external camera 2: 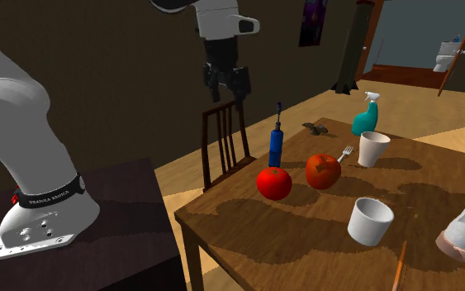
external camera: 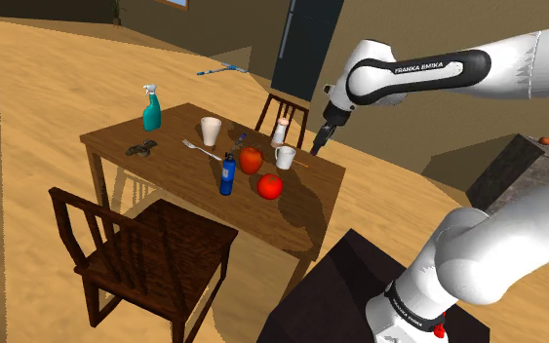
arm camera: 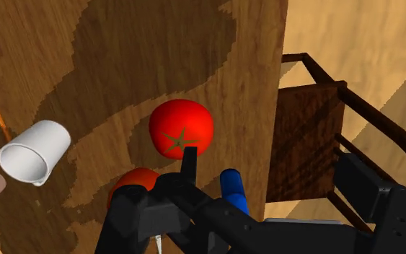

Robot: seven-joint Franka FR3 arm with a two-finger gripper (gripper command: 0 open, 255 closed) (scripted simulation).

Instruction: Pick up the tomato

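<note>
We see pincer (external camera 2: 226,89) spread, pinching nothing, hanging in air well above table (external camera 2: 437,190). Tomato (external camera 2: 274,183) sits on table, just beside upright blue bottle (external camera 2: 276,147), near orange-red fruit (external camera 2: 323,170). White mug (external camera 2: 369,220) stands apart from tomato. We note chair (external camera 2: 222,145) at table edge.

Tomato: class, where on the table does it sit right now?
The tomato sits on the wooden table, toward the shoulder view's right end, just right of the blue bottle and slightly nearer the camera than the darker red fruit.
</note>
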